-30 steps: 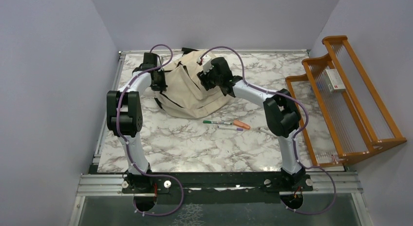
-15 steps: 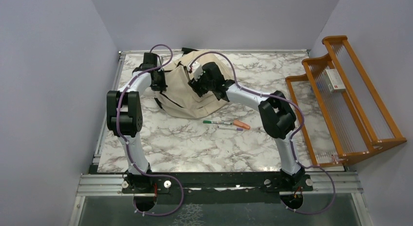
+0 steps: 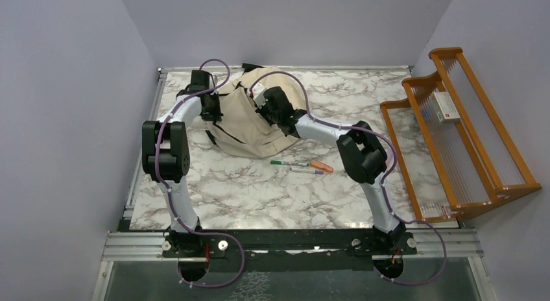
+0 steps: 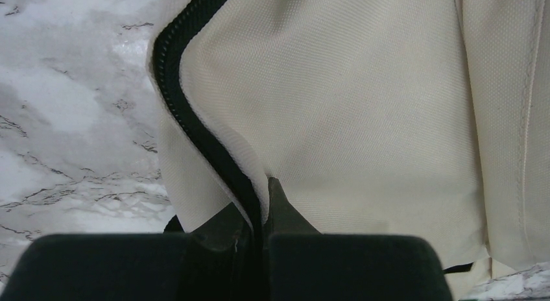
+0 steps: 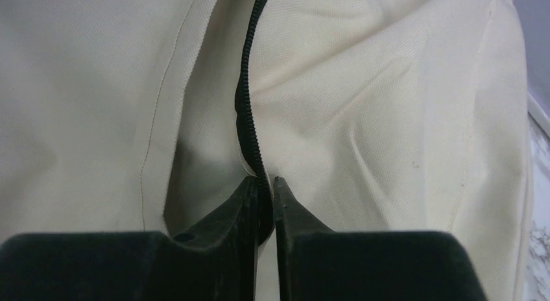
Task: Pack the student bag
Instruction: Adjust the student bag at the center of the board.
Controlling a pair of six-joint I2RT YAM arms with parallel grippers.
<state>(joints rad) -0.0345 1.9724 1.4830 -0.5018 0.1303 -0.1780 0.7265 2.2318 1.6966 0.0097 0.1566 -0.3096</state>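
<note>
left hand [image 4: 259, 196] clenched on student bag [image 3: 246, 127] at zipper [image 4: 188, 122]; right hand [image 5: 263, 181] pinching zipper too.

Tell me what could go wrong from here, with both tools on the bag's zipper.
1. The left tool and right tool each pinch only the thin zipper edge of the student bag. A pull could slip the fabric free.
2. The markers lie on the table just in front of the bag. Dragging it nearer may scatter them.
</note>
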